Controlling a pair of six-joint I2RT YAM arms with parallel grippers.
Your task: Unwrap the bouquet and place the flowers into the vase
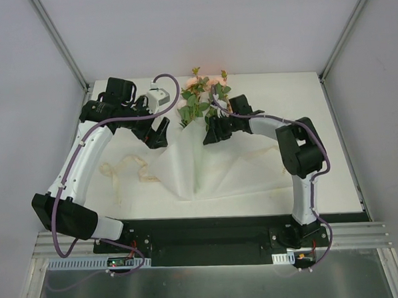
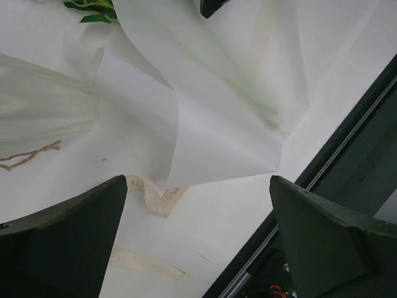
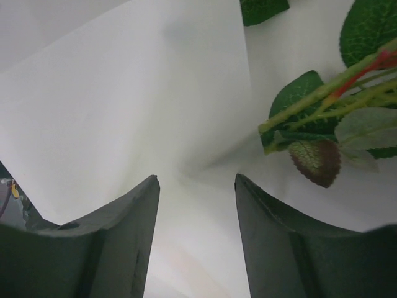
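As paper lies unwrapped to free flowers at twelve o'clock, left claw wide open, empty; right claw half-open, empty.

- The paper lies spread on the table, midway between the two arms.
- The flowers lie at the paper's far end, with their stems on it.
- The ribbon lies on the table, left of the paper.
- The left gripper is just left of the flowers, and the right gripper is just in front of their stems.
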